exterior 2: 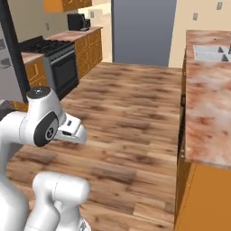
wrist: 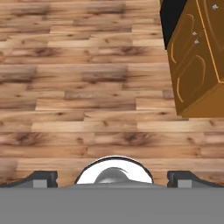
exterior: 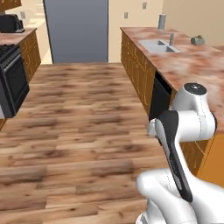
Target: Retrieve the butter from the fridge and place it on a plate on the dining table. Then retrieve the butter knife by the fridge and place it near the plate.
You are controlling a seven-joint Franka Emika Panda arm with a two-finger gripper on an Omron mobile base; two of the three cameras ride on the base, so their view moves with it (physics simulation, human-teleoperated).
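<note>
My gripper (wrist: 113, 181) points down at the wooden floor (wrist: 87, 87). Its two dark fingertips (wrist: 41, 179) stand far apart, open, with nothing between them. A strip of grey steel with a dark vertical band (exterior 2: 10, 49) stands at the far left edge of the right base view; it may be the fridge, but I cannot tell. The butter, the plate, the dining table and the butter knife are out of view.
A marbled counter with orange cabinets (exterior: 188, 70) and a sink (exterior: 157, 46) runs along the right. A black stove (exterior 2: 61, 61) stands on the left. An orange cabinet corner (wrist: 197, 57) lies close to the hand. Wide wooden floor (exterior: 83, 113) stretches ahead to a grey panel (exterior: 76, 30).
</note>
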